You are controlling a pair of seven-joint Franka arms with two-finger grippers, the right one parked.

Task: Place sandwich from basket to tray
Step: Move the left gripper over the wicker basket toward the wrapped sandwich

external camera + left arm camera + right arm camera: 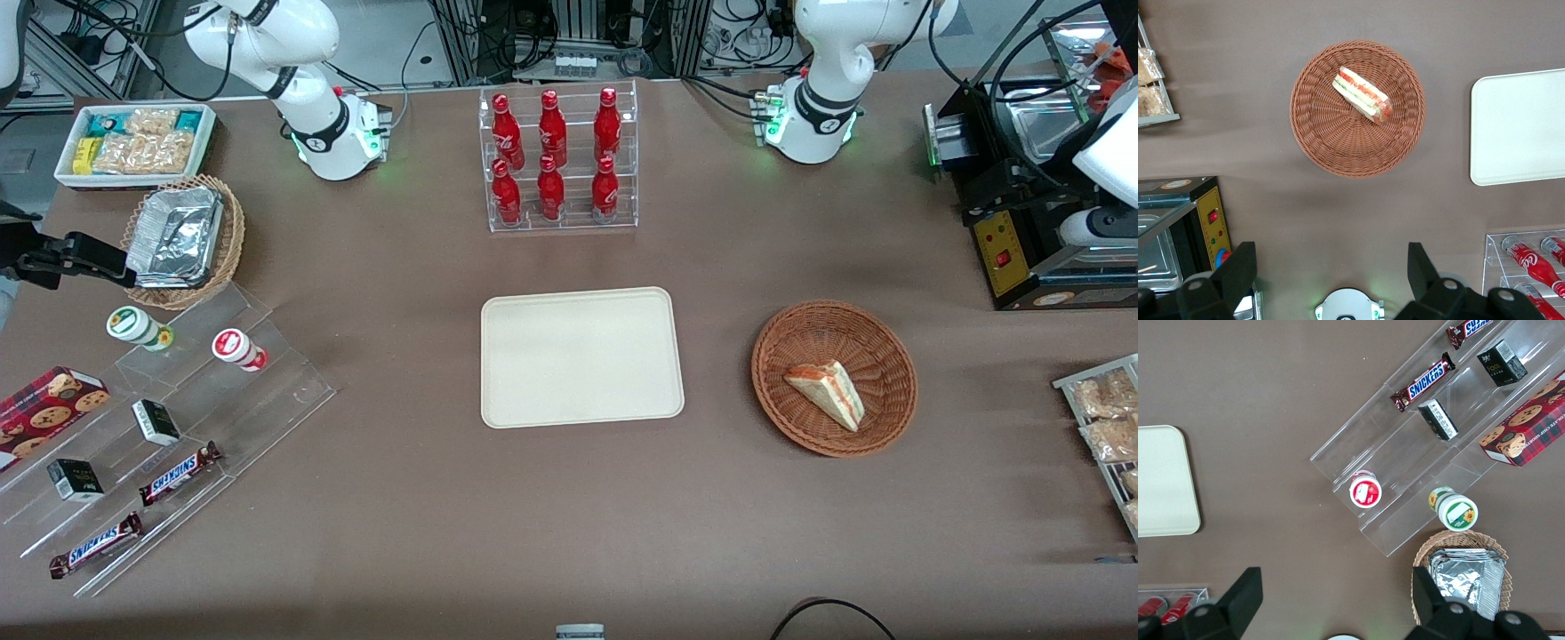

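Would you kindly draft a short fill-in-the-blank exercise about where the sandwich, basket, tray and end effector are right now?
1. The sandwich lies in the ____.
2. The tray holds ____ items.
3. The end effector, fingers ____, hovers above the table beside the basket.
4. The rack farther from the camera than the tray holds ____ red bottles.

Answers: basket; no; open; six

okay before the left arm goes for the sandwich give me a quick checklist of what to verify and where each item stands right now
1. Sandwich lies in the basket, nothing on top of it: ok.
2. Tray is bare, with room for the sandwich: ok.
3. Gripper fingers open: ok.
4. Gripper is high above the table, off to one side of the basket, not yet over the sandwich: not ok.
5. Table between basket and tray has nothing in the way: ok.
6. Bottle rack stands farther from the front camera than the tray, off the path: ok.
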